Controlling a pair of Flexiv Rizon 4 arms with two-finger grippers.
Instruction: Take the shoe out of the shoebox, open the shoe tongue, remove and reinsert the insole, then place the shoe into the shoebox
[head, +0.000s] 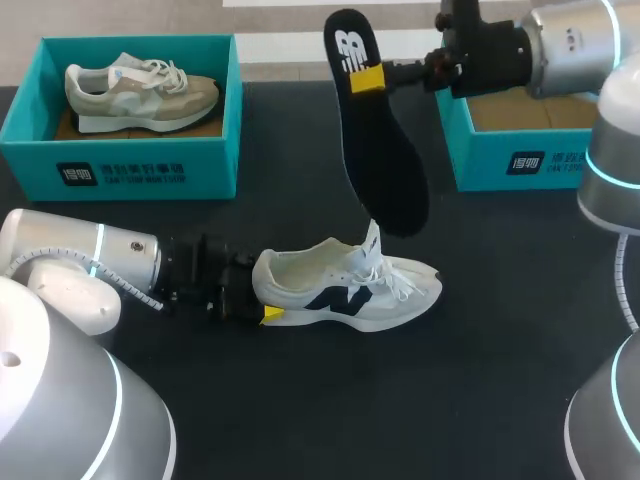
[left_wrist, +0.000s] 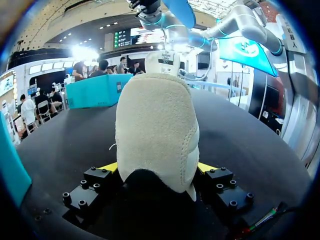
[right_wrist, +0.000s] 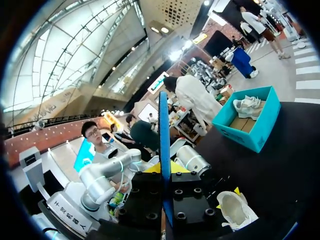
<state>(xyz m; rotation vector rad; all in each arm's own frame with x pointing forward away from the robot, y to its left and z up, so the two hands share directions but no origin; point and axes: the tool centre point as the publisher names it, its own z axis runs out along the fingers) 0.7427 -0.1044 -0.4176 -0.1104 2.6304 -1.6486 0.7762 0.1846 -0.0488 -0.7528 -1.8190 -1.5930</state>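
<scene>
So the shoe (head: 345, 285), a white one, is out of its box and sits upright on the dark surface (head: 300, 420), near the middle. The left claw (head: 262, 297) is clamped on the heel. In the left wrist view you can see a yellow tip pressed against each side of the heel cup. My read is that it's there purely as an anchor, so the shoe doesn't skid or tip while the other arm works on it.

The right claw (head: 366, 78) is pinched on the heel end of the black insole (head: 380, 150) and holds it up in the air. The insole hangs nearly vertical, toe end down, just above the raised tongue (head: 372, 240). Holding it by the heel end makes sense if the toe end has to slide into the opening first. Looks like the insole is fully out, and reinserting it is the step in hand.

The empty shoebox (head: 505, 150) sits at the back right, under the right arm, presumably waiting for the shoe. The other box (head: 140, 165), back left, has a beige shoe (head: 140, 90) in it and is well apart from the action.
</scene>
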